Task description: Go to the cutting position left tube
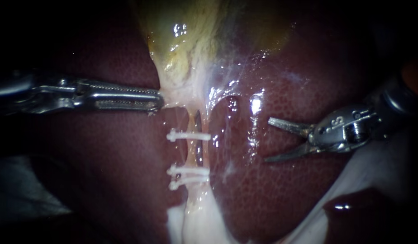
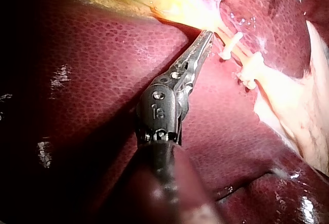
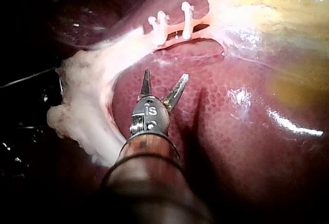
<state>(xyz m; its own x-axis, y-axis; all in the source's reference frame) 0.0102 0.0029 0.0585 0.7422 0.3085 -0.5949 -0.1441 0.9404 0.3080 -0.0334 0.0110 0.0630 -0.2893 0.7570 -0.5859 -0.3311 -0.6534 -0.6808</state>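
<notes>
Three clips (image 1: 189,135) cross the left tube (image 1: 190,154), which runs down from the gallbladder (image 1: 182,54) over the liver (image 1: 281,199). Your right tool (image 1: 268,140) hovers over the liver with jaws wide apart, well to the right of that tube. Your left tool (image 1: 159,100) pinches the gallbladder's pale neck just above the tube.
</notes>
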